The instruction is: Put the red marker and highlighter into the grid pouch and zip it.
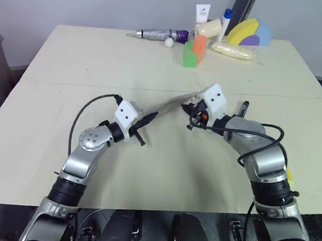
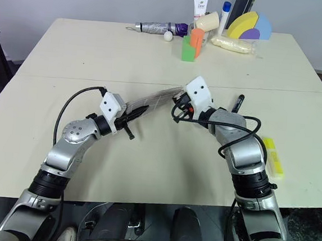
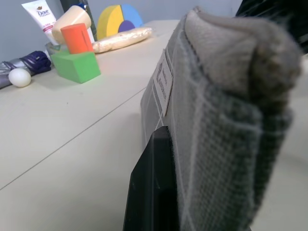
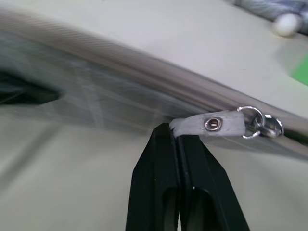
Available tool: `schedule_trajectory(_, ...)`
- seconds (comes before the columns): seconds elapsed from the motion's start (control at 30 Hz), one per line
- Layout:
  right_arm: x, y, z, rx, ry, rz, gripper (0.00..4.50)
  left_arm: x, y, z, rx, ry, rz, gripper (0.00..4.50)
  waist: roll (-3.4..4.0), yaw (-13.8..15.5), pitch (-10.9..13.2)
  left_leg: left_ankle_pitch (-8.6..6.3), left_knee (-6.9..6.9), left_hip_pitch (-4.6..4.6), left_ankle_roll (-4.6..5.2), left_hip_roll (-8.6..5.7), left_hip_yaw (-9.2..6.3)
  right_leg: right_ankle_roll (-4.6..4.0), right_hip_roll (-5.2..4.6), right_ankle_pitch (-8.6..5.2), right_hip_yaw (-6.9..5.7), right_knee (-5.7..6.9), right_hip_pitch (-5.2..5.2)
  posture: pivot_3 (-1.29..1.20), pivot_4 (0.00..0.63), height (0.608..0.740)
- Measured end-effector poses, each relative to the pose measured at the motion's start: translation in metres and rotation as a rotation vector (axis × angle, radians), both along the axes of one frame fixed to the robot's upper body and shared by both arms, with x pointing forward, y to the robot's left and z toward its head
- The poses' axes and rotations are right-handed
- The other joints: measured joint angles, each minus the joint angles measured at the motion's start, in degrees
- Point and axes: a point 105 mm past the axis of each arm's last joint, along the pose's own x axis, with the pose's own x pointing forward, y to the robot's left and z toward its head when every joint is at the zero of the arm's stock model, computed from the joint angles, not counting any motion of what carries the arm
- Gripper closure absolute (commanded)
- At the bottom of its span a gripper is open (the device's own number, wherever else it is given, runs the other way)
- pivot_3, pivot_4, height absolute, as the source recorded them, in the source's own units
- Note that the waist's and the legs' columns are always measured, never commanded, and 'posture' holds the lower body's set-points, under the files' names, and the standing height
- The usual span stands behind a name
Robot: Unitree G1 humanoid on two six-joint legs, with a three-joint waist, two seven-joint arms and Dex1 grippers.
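The grid pouch (image 1: 171,103), grey with thin white lines, hangs stretched above the table between my two grippers. My left gripper (image 1: 150,118) is shut on its left end, and the white label (image 3: 165,82) shows close up in the left wrist view. My right gripper (image 4: 175,132) is shut on the grey zipper pull tab (image 4: 211,124) at the pouch's right end. The red marker (image 2: 240,102) lies on the table beside my right forearm, showing mostly as a slim dark length. On the table to the right of my right arm lies the yellow highlighter (image 2: 273,156).
Along the table's far edge lie a folded umbrella (image 1: 157,34), a white ball (image 1: 169,42), green and orange blocks (image 1: 192,51), a white tube (image 1: 202,14), a coloured arch toy (image 1: 247,32) and a clear bag (image 1: 232,50). A seam crosses the table (image 1: 68,81).
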Motion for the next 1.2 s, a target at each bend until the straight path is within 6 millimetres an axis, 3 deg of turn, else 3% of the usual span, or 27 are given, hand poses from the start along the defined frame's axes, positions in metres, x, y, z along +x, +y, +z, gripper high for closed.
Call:
schedule_trajectory(0.33,-0.041,0.044,-0.009,-0.147,0.014,0.266,4.48,-0.002,-0.014,-0.008,0.098,-0.043,-0.009,4.5,-0.01,0.05,0.0,-0.01,0.0,0.0,0.0,0.0,-0.02,0.0,-0.02,0.0,0.0,-0.02,0.01,0.0,0.15,0.74)
schedule_trajectory(0.8,-0.05,0.041,-0.017,-0.219,0.071,0.299,4.48,0.012,-0.028,-0.015,0.129,-0.083,0.049,4.5,-0.02,0.11,0.0,-0.02,0.0,-0.02,0.01,0.0,-0.05,-0.01,-0.07,0.0,-0.01,-0.04,0.0,0.0,0.15,0.74)
schedule_trajectory(0.93,-0.054,0.038,-0.01,-0.19,0.082,0.309,3.14,0.013,-0.03,-0.014,0.118,-0.089,0.065,4.5,-0.02,0.12,0.0,-0.02,0.0,-0.02,0.02,0.0,-0.05,-0.01,-0.11,0.0,-0.01,-0.05,0.0,0.0,0.15,0.74)
schedule_trajectory(1.1,-0.051,0.012,-0.002,-0.123,0.106,0.223,0.53,0.016,-0.028,-0.012,0.112,-0.101,0.098,4.5,-0.03,0.31,0.0,-0.13,0.0,-0.02,0.18,-0.02,-0.07,-0.01,-0.24,0.01,-0.02,-0.07,0.03,0.0,0.15,0.74)
schedule_trajectory(1.2,-0.034,-0.033,-0.002,-0.084,0.126,0.001,0.53,0.018,-0.024,-0.009,0.124,-0.133,0.128,4.5,-0.03,0.59,0.01,-0.12,0.0,-0.02,0.16,-0.02,-0.06,-0.01,-0.27,0.01,-0.03,-0.07,0.02,0.0,0.15,0.74)
